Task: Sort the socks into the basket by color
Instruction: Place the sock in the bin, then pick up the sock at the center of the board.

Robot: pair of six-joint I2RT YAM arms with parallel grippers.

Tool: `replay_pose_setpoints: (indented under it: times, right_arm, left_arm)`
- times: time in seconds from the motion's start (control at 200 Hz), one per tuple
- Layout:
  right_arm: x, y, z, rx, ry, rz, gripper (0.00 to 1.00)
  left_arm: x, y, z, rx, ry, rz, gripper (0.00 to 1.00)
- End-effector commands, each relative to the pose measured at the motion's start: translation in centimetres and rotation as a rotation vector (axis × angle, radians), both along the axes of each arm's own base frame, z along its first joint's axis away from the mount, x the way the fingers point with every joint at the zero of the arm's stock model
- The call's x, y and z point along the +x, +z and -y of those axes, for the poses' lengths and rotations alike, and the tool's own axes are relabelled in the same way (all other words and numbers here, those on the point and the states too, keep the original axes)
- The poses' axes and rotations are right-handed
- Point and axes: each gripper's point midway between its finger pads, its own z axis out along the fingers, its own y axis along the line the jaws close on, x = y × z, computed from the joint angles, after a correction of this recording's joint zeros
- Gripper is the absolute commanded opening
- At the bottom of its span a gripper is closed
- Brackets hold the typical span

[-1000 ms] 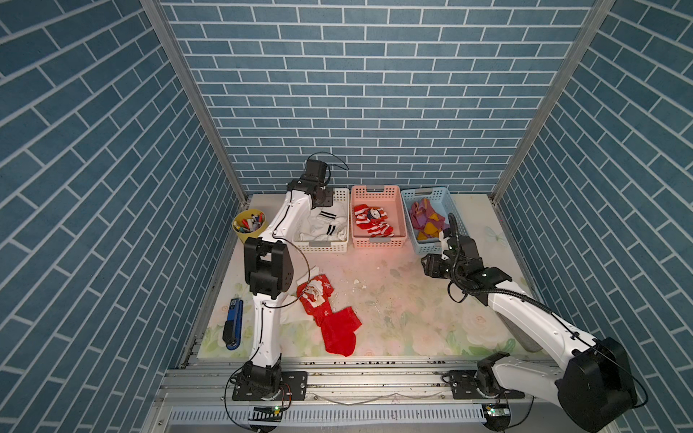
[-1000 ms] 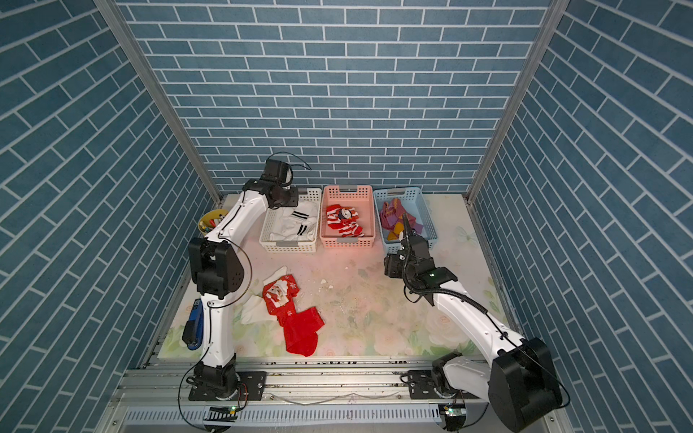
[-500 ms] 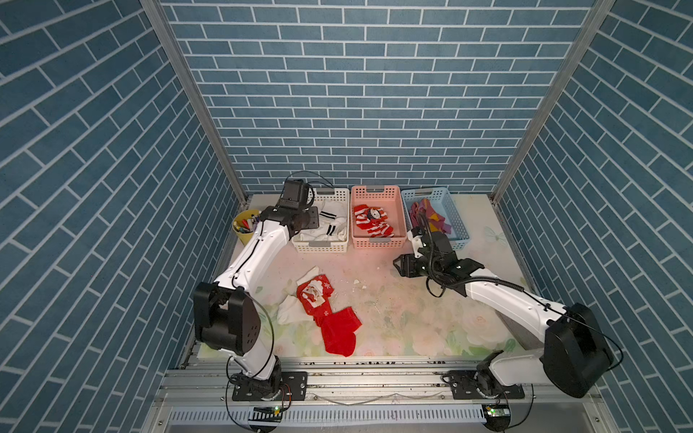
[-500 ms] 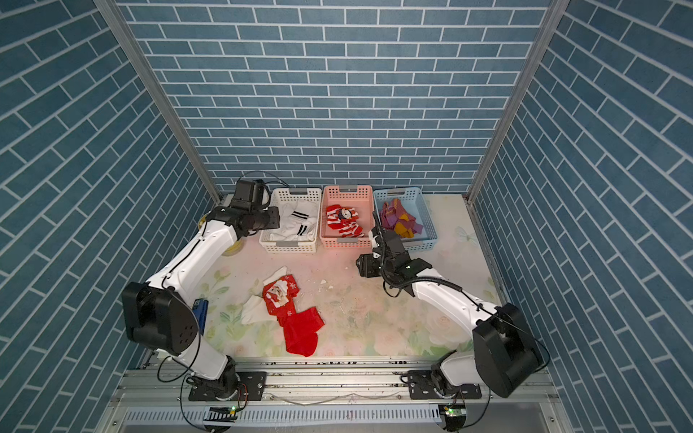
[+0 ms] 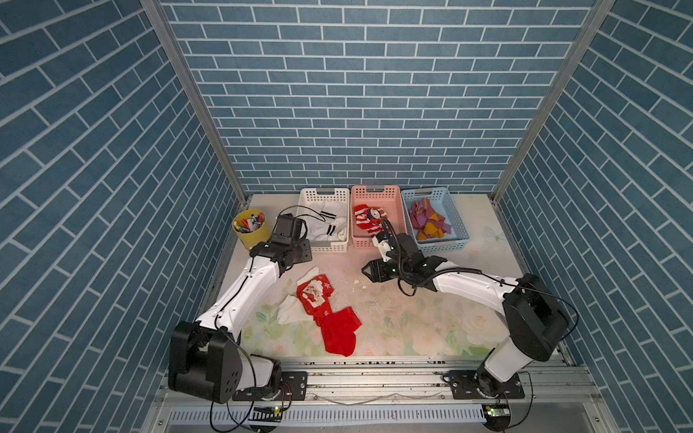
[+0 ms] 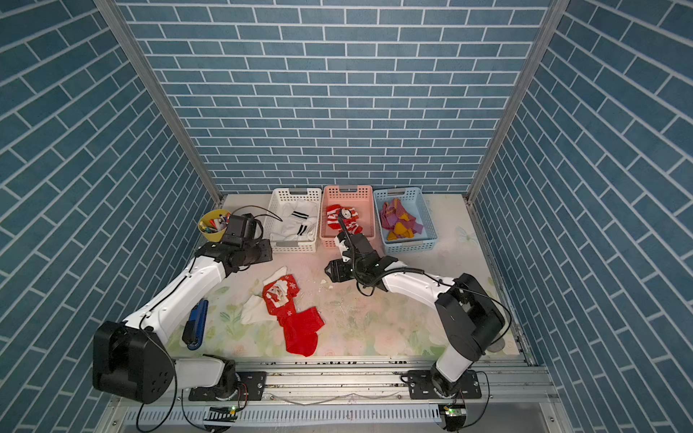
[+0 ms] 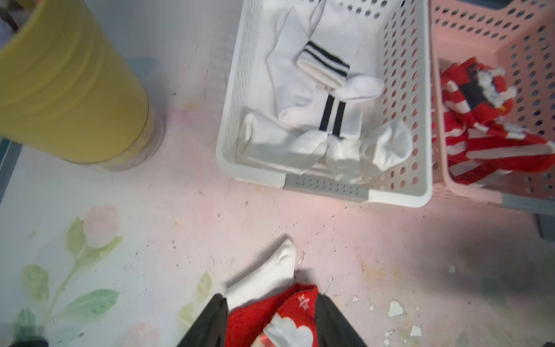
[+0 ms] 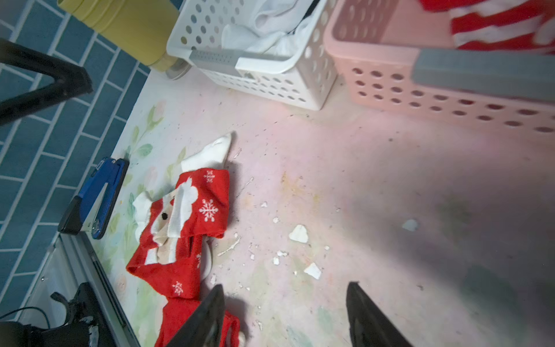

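Red snowman sock (image 5: 318, 305): soft, floppy, prob best pinched at its bunched middle. Left gripper (image 7: 270, 297) & right gripper (image 8: 285, 284) seen spread, empty.

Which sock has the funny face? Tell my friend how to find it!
Look at the flowery table, in front of the white basket at the back, where a few socks lie in a heap. It is the red sock with the face: the other red sock beside it shows no face, and the white sock peeks from under it.
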Motion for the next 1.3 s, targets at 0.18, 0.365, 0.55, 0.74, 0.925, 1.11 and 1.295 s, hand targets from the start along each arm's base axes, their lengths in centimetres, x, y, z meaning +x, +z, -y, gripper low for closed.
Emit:
replay_pose_setpoints:
  times: [0.18, 0.365, 0.55, 0.74, 0.925, 1.11, 1.295]
  right_arm:
    - [-2.3, -1.1, -7.1, 0.055, 0.135, -0.063, 0.63]
    - [-3.1, -2.3, -9.5, 0.05, 0.186, -0.096, 0.63]
    - [-3.4, -3.5, -11.0, 0.036, 0.221, -0.124, 0.62]
    - [-3.7, -5.0, -12.3, 0.029, 0.244, -0.159, 0.6]
    - [-3.9, -6.2, -13.1, 0.016, 0.256, -0.183, 0.58]
    - [-4.1, -7.1, -13.5, 0.01, 0.265, -0.209, 0.55]
    - [-4.3, -7.5, -13.9, 0.01, 0.271, -0.221, 0.51]
  left_arm:
    - [-1.4, -1.8, -0.3, -0.048, 0.052, -0.017, 0.54]
    - [-2.3, -1.4, -0.5, -0.051, 0.058, -0.011, 0.54]
    - [-2.8, -0.9, -0.9, -0.04, 0.061, -0.003, 0.54]
    - [-3.6, 0.1, -1.1, -0.036, 0.063, 0.012, 0.54]
    - [-4.3, 0.6, -1.5, -0.028, 0.068, 0.018, 0.55]
    - [-4.7, 0.4, -1.5, -0.032, 0.064, 0.013, 0.55]
    - [-4.9, 0.3, -1.5, -0.032, 0.064, 0.008, 0.55]
